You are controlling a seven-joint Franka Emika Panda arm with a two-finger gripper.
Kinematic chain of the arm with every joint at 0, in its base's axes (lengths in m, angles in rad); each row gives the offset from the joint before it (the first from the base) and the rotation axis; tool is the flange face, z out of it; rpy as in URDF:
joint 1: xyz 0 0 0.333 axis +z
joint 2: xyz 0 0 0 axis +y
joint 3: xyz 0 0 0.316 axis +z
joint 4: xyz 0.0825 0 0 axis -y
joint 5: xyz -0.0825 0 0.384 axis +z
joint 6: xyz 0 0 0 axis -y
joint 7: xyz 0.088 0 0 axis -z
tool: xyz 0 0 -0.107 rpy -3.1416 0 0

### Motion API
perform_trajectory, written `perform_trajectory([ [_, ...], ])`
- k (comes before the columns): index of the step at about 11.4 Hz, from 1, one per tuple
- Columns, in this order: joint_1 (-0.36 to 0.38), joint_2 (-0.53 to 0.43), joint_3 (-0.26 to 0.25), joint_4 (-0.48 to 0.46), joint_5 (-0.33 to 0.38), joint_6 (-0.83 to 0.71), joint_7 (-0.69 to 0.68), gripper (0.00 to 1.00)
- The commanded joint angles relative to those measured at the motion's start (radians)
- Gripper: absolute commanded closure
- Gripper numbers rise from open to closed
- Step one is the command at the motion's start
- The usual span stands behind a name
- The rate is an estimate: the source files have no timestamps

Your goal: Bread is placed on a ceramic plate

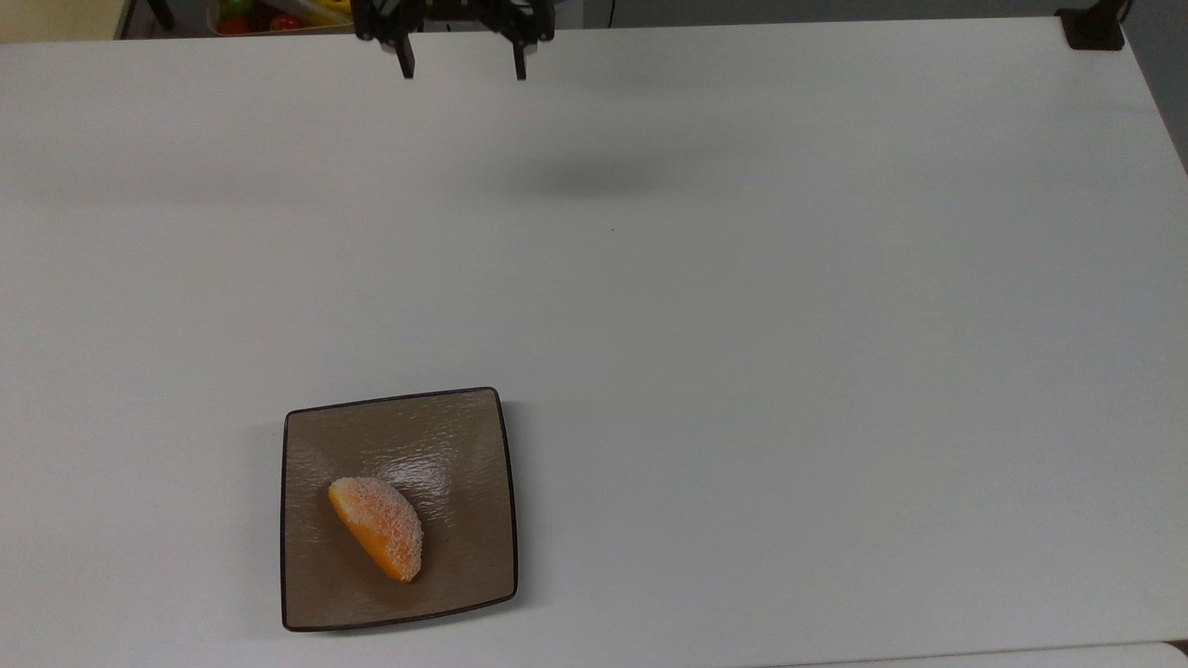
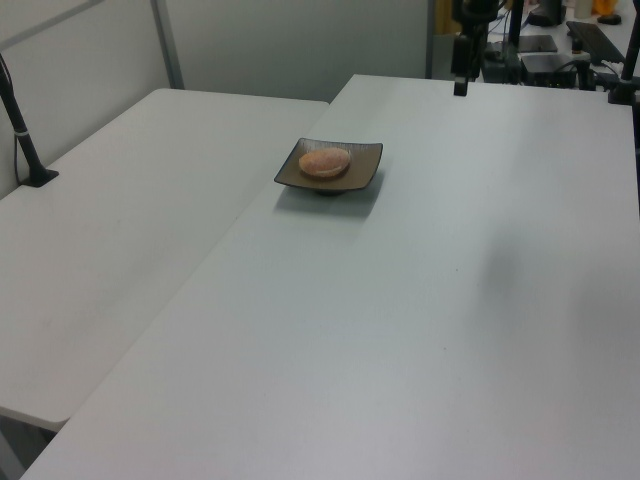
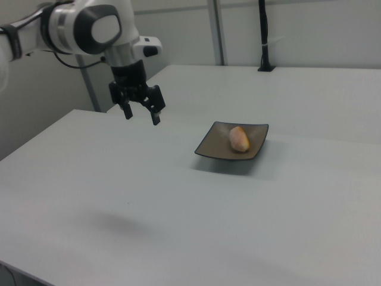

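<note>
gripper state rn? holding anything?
Gripper: jaws open, holding nothing, up above the table. Bread lies on the ceramic plate, well apart from it.

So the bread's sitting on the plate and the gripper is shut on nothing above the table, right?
Not quite. The bread does sit on the plate, but the gripper is open, fingers spread and empty above the table, as the right view shows.

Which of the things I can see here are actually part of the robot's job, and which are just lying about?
Part of the job:
- the bread, lying on the plate
- the ceramic plate
- the pincer, open and empty, up over the white table

Just lying about:
- colourful items beyond the table's far edge in the top view
- a black post at the back in the right view
</note>
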Motion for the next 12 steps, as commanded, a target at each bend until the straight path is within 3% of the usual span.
perform_trajectory([
  [1,0.018,-0.065,-0.004,-0.076,0.025,0.004,-0.007,0.0],
  [12,0.045,-0.062,-0.02,-0.097,0.024,0.027,0.005,0.0],
])
